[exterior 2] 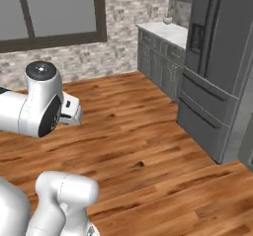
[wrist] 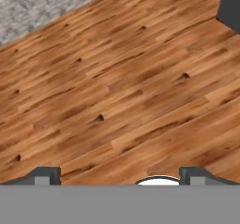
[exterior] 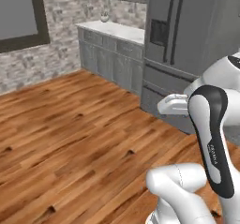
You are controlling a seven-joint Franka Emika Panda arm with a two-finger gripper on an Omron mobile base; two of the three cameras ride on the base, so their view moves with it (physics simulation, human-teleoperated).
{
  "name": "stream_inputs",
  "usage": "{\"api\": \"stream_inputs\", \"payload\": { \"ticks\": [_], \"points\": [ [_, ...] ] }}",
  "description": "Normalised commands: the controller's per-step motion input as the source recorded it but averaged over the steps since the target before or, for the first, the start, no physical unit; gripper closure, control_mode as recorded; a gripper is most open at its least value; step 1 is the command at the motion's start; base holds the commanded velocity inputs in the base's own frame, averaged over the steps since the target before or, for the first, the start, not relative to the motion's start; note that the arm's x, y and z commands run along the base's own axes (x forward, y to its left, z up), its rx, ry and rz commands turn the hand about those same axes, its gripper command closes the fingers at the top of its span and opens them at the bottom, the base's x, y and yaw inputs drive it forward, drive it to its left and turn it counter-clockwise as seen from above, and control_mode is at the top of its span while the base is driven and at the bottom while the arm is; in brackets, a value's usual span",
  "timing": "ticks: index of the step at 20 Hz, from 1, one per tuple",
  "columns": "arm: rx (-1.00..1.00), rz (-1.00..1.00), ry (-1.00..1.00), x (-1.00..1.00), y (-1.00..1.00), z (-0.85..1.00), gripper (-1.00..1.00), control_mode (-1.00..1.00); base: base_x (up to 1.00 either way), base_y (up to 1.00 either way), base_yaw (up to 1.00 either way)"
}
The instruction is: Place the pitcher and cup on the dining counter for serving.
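Observation:
The pitcher, the cup and the dining counter are out of view. My gripper (wrist: 121,177) is open, its two dark fingertips (wrist: 45,175) standing far apart with nothing between them. It hangs over bare wooden floor (wrist: 117,87) and looks down at the planks. In the left base view the white hand (exterior: 172,104) reaches out to the left in front of the refrigerator. In the right base view the hand (exterior 2: 72,109) juts to the right from the arm's big round joint.
A tall grey refrigerator (exterior: 187,26) (exterior 2: 222,57) stands at the right. Beside it runs a grey cabinet row with a marble top (exterior: 112,31) (exterior 2: 165,32) carrying a small vase (exterior: 104,17). A stone wall with a dark-framed window (exterior 2: 54,13) closes the back. Open wood floor (exterior: 70,134) lies ahead.

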Motion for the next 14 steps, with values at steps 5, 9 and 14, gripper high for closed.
{"api": "stream_inputs", "payload": {
  "ticks": [5, 9, 14],
  "points": [
    [0.00, 0.00, 0.00, 0.00, 0.00, 0.00, -1.00, 1.00, 0.44, 0.00, -0.76],
    [0.00, 0.00, 0.00, 0.00, 0.00, 0.00, -1.00, 1.00, 0.59, 0.00, -0.70],
    [0.00, 0.00, 0.00, 0.00, 0.00, 0.00, -1.00, 1.00, 0.97, 0.00, -0.52]
  ]
}}
